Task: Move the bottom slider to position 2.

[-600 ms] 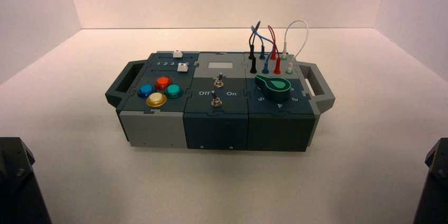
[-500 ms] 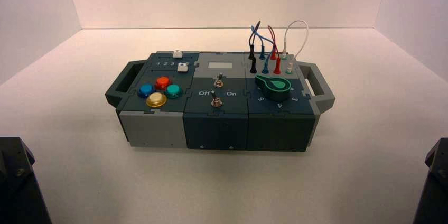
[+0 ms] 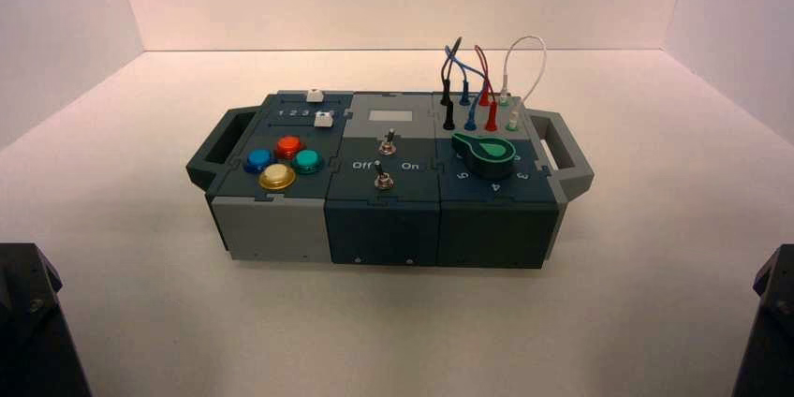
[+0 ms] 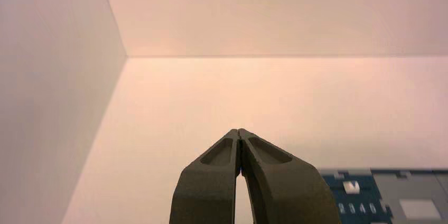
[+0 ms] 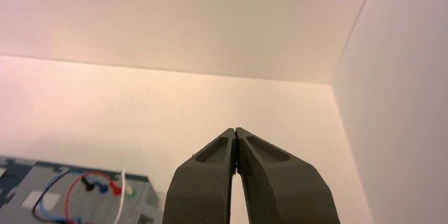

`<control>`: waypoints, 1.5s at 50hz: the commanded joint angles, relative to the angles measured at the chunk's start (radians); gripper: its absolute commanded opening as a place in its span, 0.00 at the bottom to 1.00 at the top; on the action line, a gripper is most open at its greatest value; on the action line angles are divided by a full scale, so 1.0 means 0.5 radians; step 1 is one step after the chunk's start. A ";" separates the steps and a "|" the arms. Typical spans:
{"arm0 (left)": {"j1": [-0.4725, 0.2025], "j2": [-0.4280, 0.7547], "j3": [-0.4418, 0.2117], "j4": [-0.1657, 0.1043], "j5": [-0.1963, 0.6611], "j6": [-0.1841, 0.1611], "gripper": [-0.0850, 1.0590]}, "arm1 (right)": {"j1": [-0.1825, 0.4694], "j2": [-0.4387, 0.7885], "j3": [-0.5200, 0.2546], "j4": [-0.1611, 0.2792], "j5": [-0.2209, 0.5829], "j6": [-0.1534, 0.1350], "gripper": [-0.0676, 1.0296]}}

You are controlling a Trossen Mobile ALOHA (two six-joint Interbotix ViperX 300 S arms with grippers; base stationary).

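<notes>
L gripper (image 4: 239,130) seen closed near box (image 3: 382,233), R gripper (image 5: 235,129) likewise; btm slider (image 3: 323,120) could be overshot past 2 if pushed too hard.

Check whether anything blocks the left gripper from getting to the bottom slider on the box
Nothing visible stands between the left gripper and the bottom slider; the four coloured buttons sit nearer the robot, so it should probably come in above them.

The upper white slider (image 3: 315,95) hides part of its track; the left wrist view's edge crops the box (image 4: 417,192).
</notes>
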 commanded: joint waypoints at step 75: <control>-0.540 0.571 -0.215 -0.006 0.660 -0.003 0.05 | 1.019 0.933 -0.365 0.301 0.408 0.006 0.04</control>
